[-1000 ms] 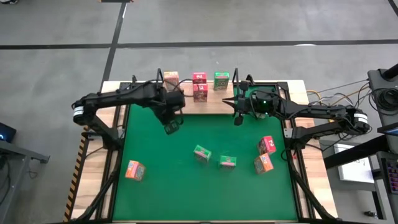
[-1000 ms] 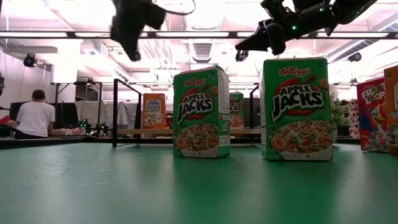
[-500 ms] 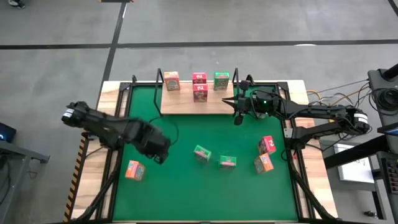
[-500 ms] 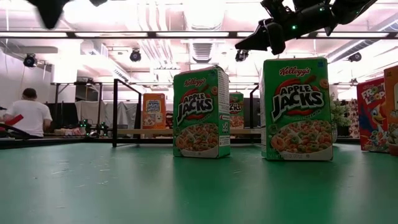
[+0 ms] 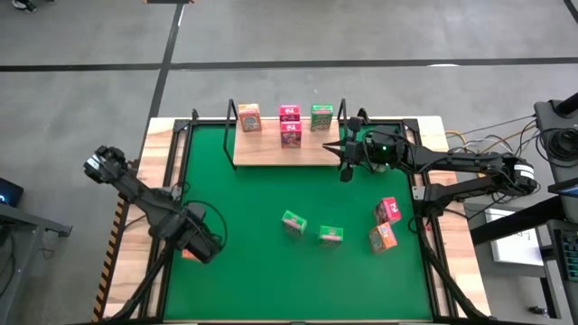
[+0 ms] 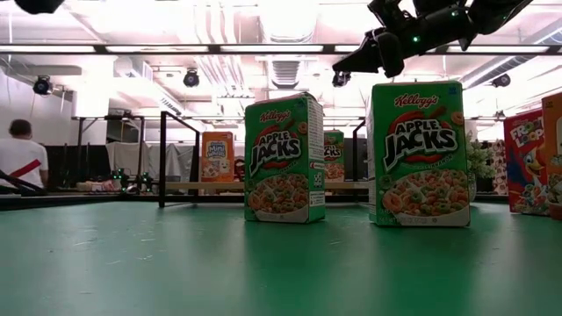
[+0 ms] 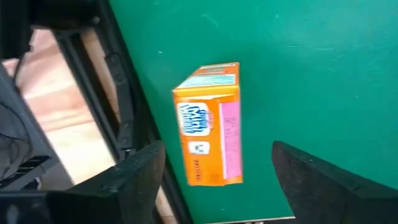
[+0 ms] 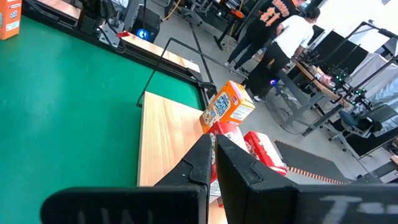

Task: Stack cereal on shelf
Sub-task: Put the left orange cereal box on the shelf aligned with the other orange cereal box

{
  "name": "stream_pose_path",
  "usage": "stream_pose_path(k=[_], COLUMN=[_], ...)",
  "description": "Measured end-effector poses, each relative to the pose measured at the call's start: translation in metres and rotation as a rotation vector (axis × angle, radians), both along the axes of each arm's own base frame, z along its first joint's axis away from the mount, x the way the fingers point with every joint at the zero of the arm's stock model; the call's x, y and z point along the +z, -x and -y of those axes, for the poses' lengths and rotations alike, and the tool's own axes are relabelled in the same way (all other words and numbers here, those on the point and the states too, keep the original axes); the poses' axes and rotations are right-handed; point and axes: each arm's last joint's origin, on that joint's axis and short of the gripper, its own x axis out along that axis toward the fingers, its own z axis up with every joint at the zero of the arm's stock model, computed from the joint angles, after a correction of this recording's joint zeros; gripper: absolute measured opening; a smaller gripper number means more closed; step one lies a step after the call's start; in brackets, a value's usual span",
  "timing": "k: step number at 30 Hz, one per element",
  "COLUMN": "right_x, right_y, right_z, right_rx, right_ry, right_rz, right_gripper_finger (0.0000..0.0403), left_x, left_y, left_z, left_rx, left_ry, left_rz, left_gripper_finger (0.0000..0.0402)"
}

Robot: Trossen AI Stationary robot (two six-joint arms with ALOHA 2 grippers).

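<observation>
Left end effector (image 7: 214,171) moved over orange box (image 7: 208,124).

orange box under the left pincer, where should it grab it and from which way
Across its two broad faces, coming straight down from above. The orange box stands upright on the green mat near the edge, top end up. The open left pincer already hangs above one end of it.

The left gripper (image 5: 200,246) travelled from the shelf's (image 5: 271,153) left end, at the far side of the green mat (image 5: 298,271), to the near-left part of the mat. It ended directly above the orange cereal box (image 7: 208,124) standing there. Its fingers (image 7: 140,171), previously closed, opened to straddle the box without touching it. In the low view, the person (image 6: 18,154) in the background shifted left.
</observation>
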Motion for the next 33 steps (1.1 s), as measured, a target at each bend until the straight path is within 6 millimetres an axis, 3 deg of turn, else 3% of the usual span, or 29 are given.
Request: stream_pose_path(k=[22, 33], right_x=[-0.002, -0.002], right_y=[0.000, 0.000], right_z=[0.000, 0.000], right_rx=[-0.001, 0.000], right_ry=[-0.014, -0.008], right_rz=[-0.017, -0.017], right_gripper_finger=[0.0013, 0.0013], left_x=[-0.031, -0.039], left_y=[0.007, 0.006], left_z=[0.004, 0.005], left_rx=[-0.001, 0.000], left_ry=[-0.031, -0.018], left_rz=[-0.028, -0.011], left_gripper_finger=[0.0270, 0.0200])
